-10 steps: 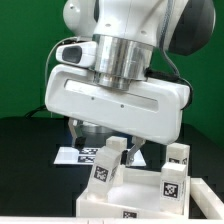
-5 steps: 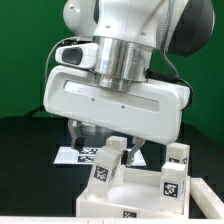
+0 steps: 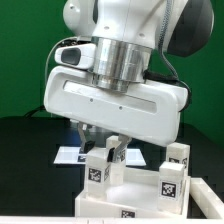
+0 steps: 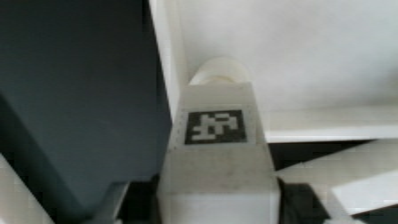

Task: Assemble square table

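Note:
The white square tabletop [image 3: 135, 192] lies low in the exterior view. A white leg [image 3: 98, 165] with a black-and-white tag stands upright at the corner on the exterior view's left. My gripper [image 3: 103, 148] reaches down over this leg, its fingers pressed against both sides of the upper part. In the wrist view the leg [image 4: 217, 130] fills the gap between the dark fingers [image 4: 143, 205], with the tabletop's [image 4: 294, 60] raised rim behind it. Another tagged leg [image 3: 171, 180] stands on the tabletop at the exterior view's right.
A further white leg [image 3: 179, 152] stands behind the one on the right. The marker board [image 3: 68, 156] lies flat on the black table on the exterior view's left, behind the tabletop. The arm's large white body hides the middle of the scene.
The jaws stood wide around the leg and have since closed in against its sides. The leg has shifted slightly. The arm has hardly moved.

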Robot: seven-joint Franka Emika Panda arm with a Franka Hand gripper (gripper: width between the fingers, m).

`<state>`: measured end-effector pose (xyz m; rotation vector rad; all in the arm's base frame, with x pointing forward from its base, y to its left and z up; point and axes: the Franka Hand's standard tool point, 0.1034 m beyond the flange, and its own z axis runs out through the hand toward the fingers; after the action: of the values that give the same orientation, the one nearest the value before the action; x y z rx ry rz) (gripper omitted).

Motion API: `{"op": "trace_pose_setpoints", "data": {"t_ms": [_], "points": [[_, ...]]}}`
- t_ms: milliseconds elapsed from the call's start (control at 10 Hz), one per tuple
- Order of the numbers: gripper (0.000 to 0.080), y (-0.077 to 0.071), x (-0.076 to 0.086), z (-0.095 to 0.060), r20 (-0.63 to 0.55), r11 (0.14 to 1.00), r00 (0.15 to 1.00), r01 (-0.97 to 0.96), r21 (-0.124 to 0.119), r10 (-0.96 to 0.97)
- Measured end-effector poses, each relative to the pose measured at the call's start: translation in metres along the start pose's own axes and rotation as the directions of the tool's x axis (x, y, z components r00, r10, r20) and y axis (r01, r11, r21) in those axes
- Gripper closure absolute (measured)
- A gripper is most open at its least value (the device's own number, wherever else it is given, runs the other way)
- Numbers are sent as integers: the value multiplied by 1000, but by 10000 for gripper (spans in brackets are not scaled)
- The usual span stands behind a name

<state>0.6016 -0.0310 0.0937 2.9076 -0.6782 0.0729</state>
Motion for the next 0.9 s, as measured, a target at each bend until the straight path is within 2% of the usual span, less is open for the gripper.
{"op": "trace_pose_setpoints", "data": {"t_ms": [300, 500, 800, 900], "points": [[511, 1, -1, 0, -2, 996, 996, -90, -4, 90], [508, 10, -8, 1, -43, 977, 977, -209, -47, 207], [497, 26, -19, 3, -37, 917, 922, -388, -94, 386], [497, 31, -21, 4, -2, 904, 909, -416, -96, 417]]}}
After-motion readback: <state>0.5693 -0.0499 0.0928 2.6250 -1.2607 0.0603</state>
